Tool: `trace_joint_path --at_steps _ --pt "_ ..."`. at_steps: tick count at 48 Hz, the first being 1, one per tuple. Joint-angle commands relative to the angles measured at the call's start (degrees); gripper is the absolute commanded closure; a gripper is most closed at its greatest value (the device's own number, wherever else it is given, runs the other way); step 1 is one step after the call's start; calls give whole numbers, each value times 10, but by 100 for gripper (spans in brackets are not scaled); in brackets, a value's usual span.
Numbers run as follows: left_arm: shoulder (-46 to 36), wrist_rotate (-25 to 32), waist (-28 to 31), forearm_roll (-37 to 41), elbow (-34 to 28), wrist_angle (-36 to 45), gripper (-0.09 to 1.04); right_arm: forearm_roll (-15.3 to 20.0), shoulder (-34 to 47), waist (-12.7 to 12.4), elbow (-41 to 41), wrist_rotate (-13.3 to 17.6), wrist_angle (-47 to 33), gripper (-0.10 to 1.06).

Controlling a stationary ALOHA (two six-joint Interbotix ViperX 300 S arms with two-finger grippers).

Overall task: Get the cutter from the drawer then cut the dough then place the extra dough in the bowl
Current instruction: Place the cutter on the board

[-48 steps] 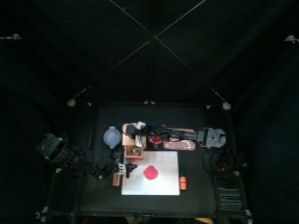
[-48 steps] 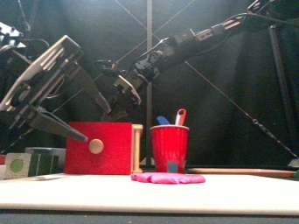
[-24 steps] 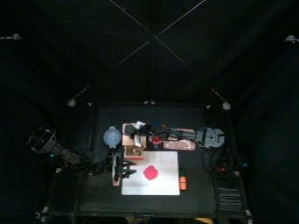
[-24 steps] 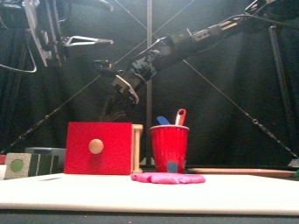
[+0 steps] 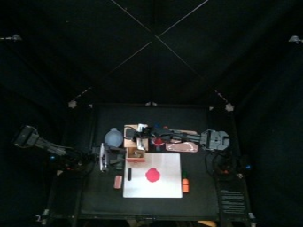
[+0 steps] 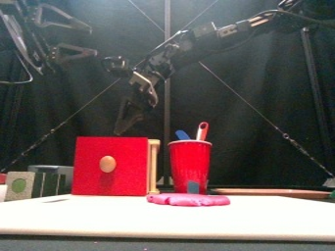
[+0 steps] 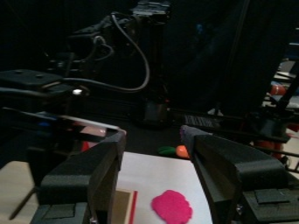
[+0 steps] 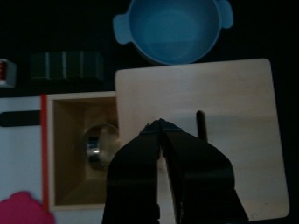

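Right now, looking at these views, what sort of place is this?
Probably a robot test booth set up as a toy kitchen: black curtains behind, a white cutting board carrying pink dough, and a red cup holding toy knives.

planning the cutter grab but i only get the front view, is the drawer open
observer: yes, the drawer is pulled out and the cutter lies inside it
operator: is the right end effector open
observer: no, the right end effector is shut, raised over the wooden box
operator: where's the bowl
observer: the bowl sits empty, left of the wooden box in the top view
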Motion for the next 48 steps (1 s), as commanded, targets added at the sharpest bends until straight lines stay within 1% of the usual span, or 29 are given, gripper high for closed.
trace_joint_path --at_steps 1,5,10,14,16,19,23,25,29,33,34,37,40,48 --pt "-40 26 33 3 2 44 6 11 -42 5 -17 -1 4 89" --pt "-54 41 62 4 1 81 6 18 -47 11 -21 -1 12 88" --pt "-57 48 90 5 1 116 6 31 -52 17 -32 2 43 85" --pt "-57 47 110 9 1 141 6 40 -52 20 -45 2 72 80" --pt "-58 47 114 10 1 146 6 45 -51 21 -51 0 85 75" --pt "-58 47 118 10 1 151 6 51 -49 22 -62 2 110 65" --pt "-59 47 121 10 2 150 6 53 -47 24 -78 5 137 49" --pt "-59 47 123 10 4 150 6 51 -43 25 -89 16 152 39" --pt "-61 48 124 11 7 151 6 33 -33 25 -110 47 178 24" --pt "-63 48 125 16 15 151 6 -3 -19 27 -127 76 214 15" --pt "-64 47 125 17 16 151 6 -18 -13 30 -134 85 229 13" --pt "-67 47 125 17 19 150 6 -46 1 37 -149 103 257 13" --pt "-69 47 126 17 22 150 6 -60 16 42 -164 113 276 14" --pt "-74 47 127 18 27 150 6 -62 51 62 -202 121 296 14"
